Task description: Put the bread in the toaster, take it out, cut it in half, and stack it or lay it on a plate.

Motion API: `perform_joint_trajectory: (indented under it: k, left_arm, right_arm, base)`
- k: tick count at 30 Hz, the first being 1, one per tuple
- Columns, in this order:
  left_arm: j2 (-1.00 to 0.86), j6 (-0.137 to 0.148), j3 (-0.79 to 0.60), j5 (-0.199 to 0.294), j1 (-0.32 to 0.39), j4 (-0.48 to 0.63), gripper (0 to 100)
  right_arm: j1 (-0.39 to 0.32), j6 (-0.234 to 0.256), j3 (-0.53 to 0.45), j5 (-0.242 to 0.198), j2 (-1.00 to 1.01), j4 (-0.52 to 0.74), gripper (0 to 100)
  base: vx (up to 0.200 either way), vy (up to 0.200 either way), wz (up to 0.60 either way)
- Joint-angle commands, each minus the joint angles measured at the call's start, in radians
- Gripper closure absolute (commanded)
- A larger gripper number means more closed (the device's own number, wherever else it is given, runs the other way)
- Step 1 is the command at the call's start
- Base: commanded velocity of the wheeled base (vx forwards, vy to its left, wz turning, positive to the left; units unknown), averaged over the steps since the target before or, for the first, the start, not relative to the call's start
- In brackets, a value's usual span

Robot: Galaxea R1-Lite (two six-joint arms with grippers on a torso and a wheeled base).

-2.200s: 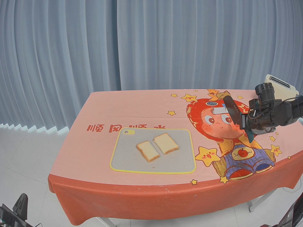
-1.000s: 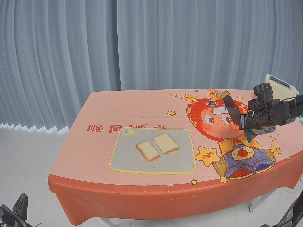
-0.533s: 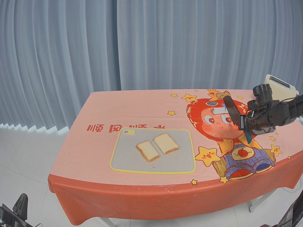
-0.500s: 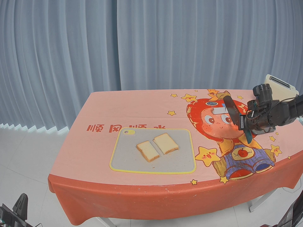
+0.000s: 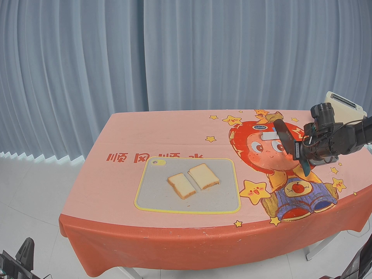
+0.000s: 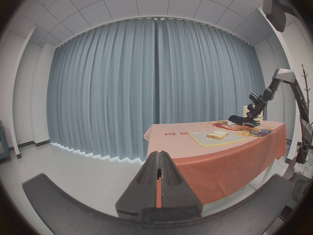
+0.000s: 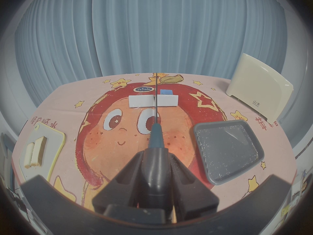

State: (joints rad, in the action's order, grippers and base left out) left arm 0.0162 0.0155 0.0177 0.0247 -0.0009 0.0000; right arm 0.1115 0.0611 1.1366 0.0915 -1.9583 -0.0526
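Observation:
Two bread halves (image 5: 181, 185) (image 5: 204, 176) lie side by side on the grey, yellow-rimmed cutting board (image 5: 155, 194) near the table's front. My right gripper (image 5: 303, 152) hovers over the right part of the table, shut on a knife (image 5: 285, 136) with a dark blade and teal handle. In the right wrist view the knife (image 7: 156, 108) points away from the gripper (image 7: 156, 167), over the cartoon face. The bread (image 7: 36, 150) shows far off to the side. A cream toaster (image 5: 345, 105) stands at the back right. My left gripper (image 6: 158, 180) is shut, low beside the table.
A grey tray (image 7: 228, 149) lies on the cloth between the knife and the toaster (image 7: 259, 87). Two white strips (image 7: 153, 101) and a small blue piece lie on the cartoon's forehead. The orange cloth hangs over the table's front edge.
The right gripper with the knife has shifted very slightly; the bread and board have not moved.

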Motion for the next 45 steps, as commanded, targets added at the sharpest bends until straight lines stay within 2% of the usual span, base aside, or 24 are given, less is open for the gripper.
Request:
perform_joint_trajectory:
  k: [1,15,24,25,37,45]
  left_arm:
    - [-0.016,0.0,-0.018,0.0,-0.001,0.0,100]
    - [-0.016,0.0,-0.018,0.0,-0.001,0.0,100]
    - [-0.016,0.0,-0.018,0.0,-0.001,0.0,100]
    - [-0.016,0.0,-0.018,0.0,-0.001,0.0,100]
    - [-0.016,0.0,-0.018,0.0,-0.001,0.0,100]
    - [-0.016,0.0,-0.018,0.0,-0.001,0.0,100]
  right_arm:
    - [-0.003,0.0,-0.003,0.001,-0.008,-0.004,100]
    - [0.008,0.006,-0.005,0.001,-0.028,-0.007,100]
    - [0.008,0.008,0.0,0.02,-0.03,-0.009,100]
    - [0.008,0.008,0.0,0.02,-0.03,-0.009,0]
    - [0.016,0.017,-0.009,0.02,-0.013,-0.012,0]
    - [0.014,0.017,-0.06,0.03,0.116,-0.012,0]
  base:
    - [0.0,0.0,0.0]
    - [0.0,0.0,0.0]
    - [0.0,0.0,0.0]
    - [0.0,0.0,0.0]
    - [0.0,0.0,0.0]
    - [0.0,0.0,0.0]
